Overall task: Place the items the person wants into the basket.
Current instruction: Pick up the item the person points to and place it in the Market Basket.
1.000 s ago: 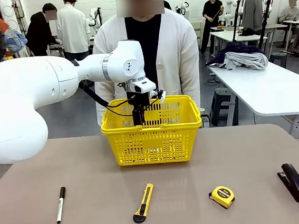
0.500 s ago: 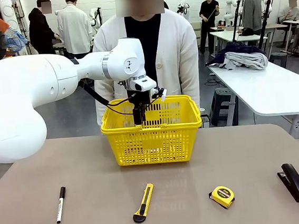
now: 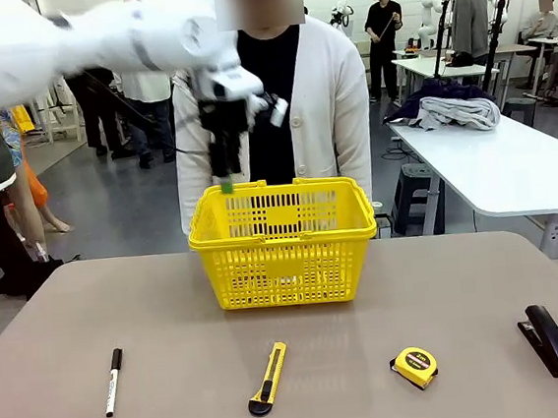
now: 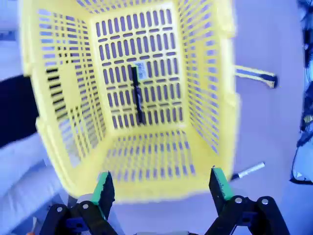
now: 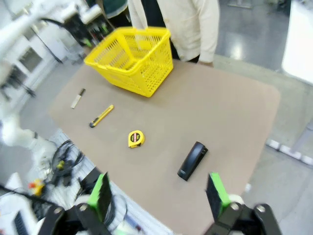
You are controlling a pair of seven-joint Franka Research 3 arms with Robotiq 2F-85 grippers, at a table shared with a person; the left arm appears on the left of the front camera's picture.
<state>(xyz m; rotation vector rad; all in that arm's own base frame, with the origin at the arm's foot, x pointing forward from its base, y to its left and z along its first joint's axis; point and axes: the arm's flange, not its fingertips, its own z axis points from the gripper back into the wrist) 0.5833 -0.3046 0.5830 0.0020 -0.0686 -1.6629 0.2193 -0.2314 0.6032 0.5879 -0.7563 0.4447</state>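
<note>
The black pen [image 4: 138, 100] lies flat on the basket [image 3: 281, 230] floor, near its middle. Its long axis runs along the basket's longer side, and the end with the white label points to the top of my left wrist view.

The yellow-and-black utility knife [image 3: 268, 378] is on the table [image 3: 72, 318] in front of the basket's near wall, well apart from it. It lies lengthwise toward the basket with a slight lean, its yellow end aimed at the basket and its black end nearest me. The long black stapler [image 3: 547, 339] sits far off to the basket's right, also running near to far, with its far end angled a little toward the basket.

The squat yellow tape measure [image 3: 414, 367] rests between the knife and the stapler. The white marker [image 3: 113, 381] with the black cap lies off to the basket's left, cap end pointing away from me.

My left gripper [image 3: 225, 180] hangs above the basket's far left corner, blurred in the front view. Its jaws are spread wide with nothing between the green pads [image 4: 103, 188].

My right gripper [image 5: 159, 193] is high and well away from the basket, out on the stapler's side. It is also spread wide and empty.

The person [image 3: 333, 105] in the white cardigan stands just behind the basket's far wall.
</note>
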